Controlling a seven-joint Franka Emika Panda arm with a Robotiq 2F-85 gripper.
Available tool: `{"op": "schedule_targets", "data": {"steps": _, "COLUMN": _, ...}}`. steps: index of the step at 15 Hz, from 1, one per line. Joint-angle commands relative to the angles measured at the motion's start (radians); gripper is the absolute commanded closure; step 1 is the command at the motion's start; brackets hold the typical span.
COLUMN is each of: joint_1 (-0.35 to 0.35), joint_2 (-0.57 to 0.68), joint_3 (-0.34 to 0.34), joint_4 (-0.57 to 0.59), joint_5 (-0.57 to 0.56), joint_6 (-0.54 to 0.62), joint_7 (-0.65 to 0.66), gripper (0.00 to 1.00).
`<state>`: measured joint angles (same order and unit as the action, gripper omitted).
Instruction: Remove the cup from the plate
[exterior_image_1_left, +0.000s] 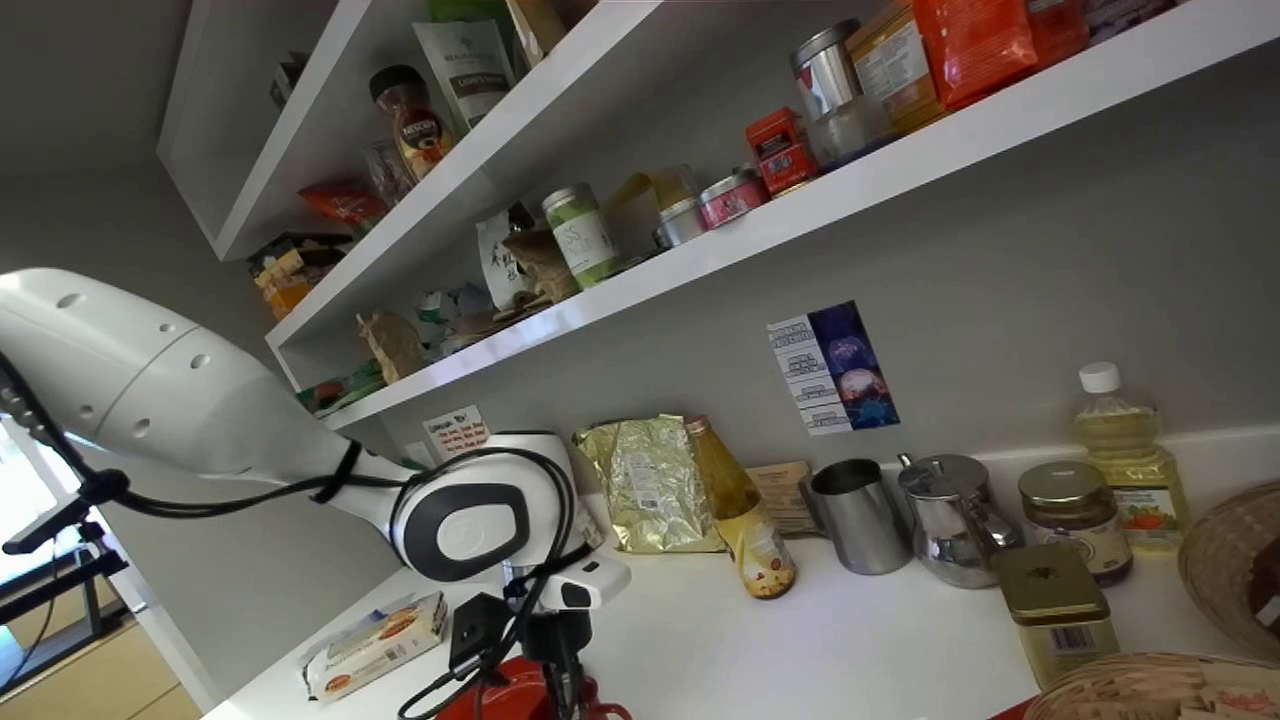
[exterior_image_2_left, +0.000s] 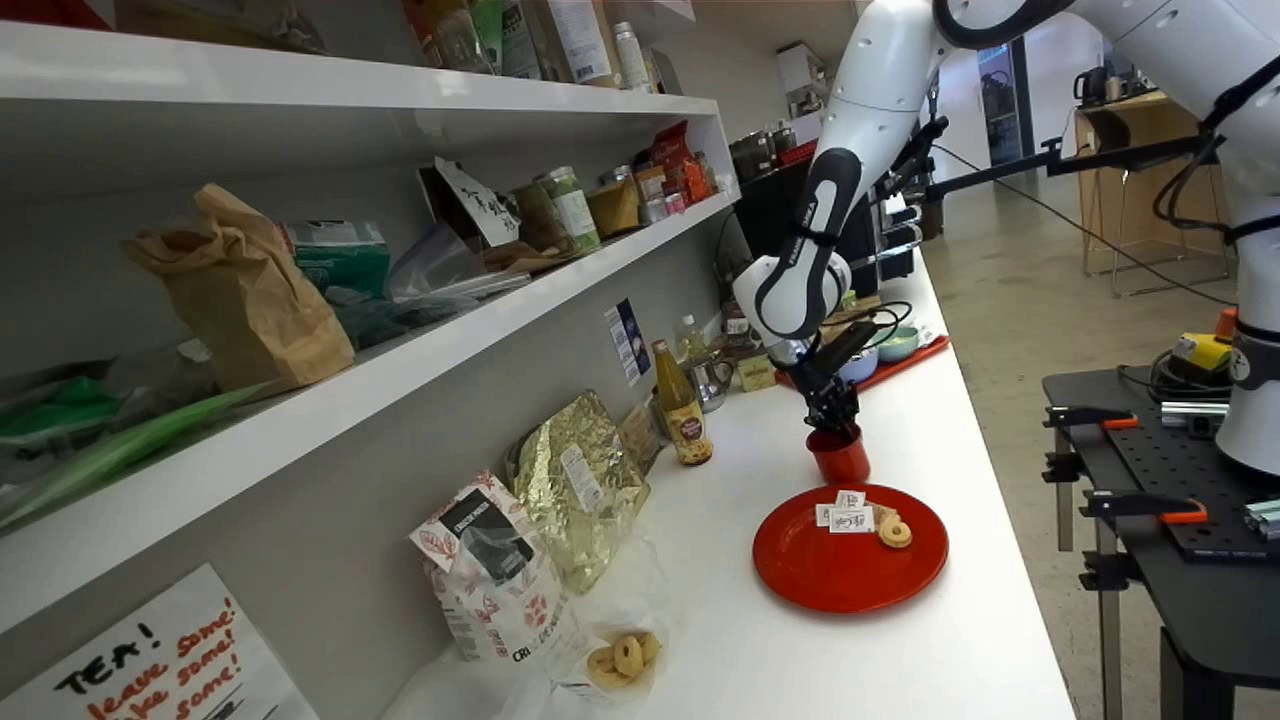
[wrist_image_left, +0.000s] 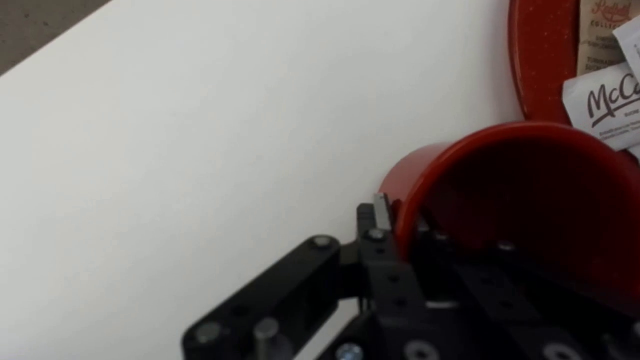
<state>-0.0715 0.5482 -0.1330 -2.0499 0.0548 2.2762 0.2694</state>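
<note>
Lying near left in an exterior view are ring biscuits (exterior_image_2_left: 628, 656); to their right rests the red plate (exterior_image_2_left: 840, 592), bearing paper packets (exterior_image_2_left: 851, 521) and a biscuit (exterior_image_2_left: 897, 540). Just beyond its far edge is the red cup (exterior_image_2_left: 843, 462). My gripper (wrist_image_left: 403, 217) is clamped on its wall, one finger inside, one outside; I cannot tell whether the cup touches the counter (exterior_image_2_left: 715, 560). Far beyond, bowls (exterior_image_2_left: 900, 346) stand on a red tray (exterior_image_2_left: 912, 363).

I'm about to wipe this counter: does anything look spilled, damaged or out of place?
Nothing stands out; no spill or damage shows. The packets lie on the plate. The red cup is off it, beside its edge, with the gripper pinching the rim.
</note>
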Motion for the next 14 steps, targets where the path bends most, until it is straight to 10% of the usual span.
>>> {"op": "schedule_targets", "data": {"steps": 1, "joint_1": 0.006, "joint_2": 0.001, "joint_3": -0.002, "joint_4": 0.002, "joint_5": -0.001, "joint_6": -0.003, "joint_7": 0.006, "gripper": 0.92}}
{"op": "schedule_targets", "data": {"steps": 4, "joint_1": 0.004, "joint_2": 0.003, "joint_3": -0.002, "joint_4": 0.002, "joint_5": -0.001, "joint_6": -0.003, "joint_7": 0.005, "gripper": 0.7}}
{"op": "schedule_targets", "data": {"steps": 8, "joint_1": 0.001, "joint_2": 0.003, "joint_3": -0.003, "joint_4": 0.002, "joint_5": 0.0, "joint_6": -0.003, "joint_7": 0.004, "gripper": 0.68}}
{"op": "schedule_targets", "data": {"steps": 9, "joint_1": -0.001, "joint_2": -0.006, "joint_3": -0.002, "joint_4": -0.002, "joint_5": 0.001, "joint_6": -0.002, "joint_7": 0.001, "gripper": 0.43}}
{"op": "schedule_targets", "data": {"steps": 11, "joint_1": -0.009, "joint_2": -0.059, "joint_3": 0.005, "joint_4": -0.047, "joint_5": 0.013, "joint_6": 0.015, "joint_7": -0.023, "gripper": 0.35}}
{"op": "schedule_targets", "data": {"steps": 12, "joint_1": 0.001, "joint_2": -0.005, "joint_3": -0.002, "joint_4": -0.002, "joint_5": 0.001, "joint_6": -0.001, "joint_7": 0.002, "gripper": 0.54}}
{"op": "schedule_targets", "data": {"steps": 14, "joint_1": -0.001, "joint_2": -0.024, "joint_3": -0.002, "joint_4": -0.012, "joint_5": 0.001, "joint_6": -0.001, "joint_7": 0.0, "gripper": 0.39}}
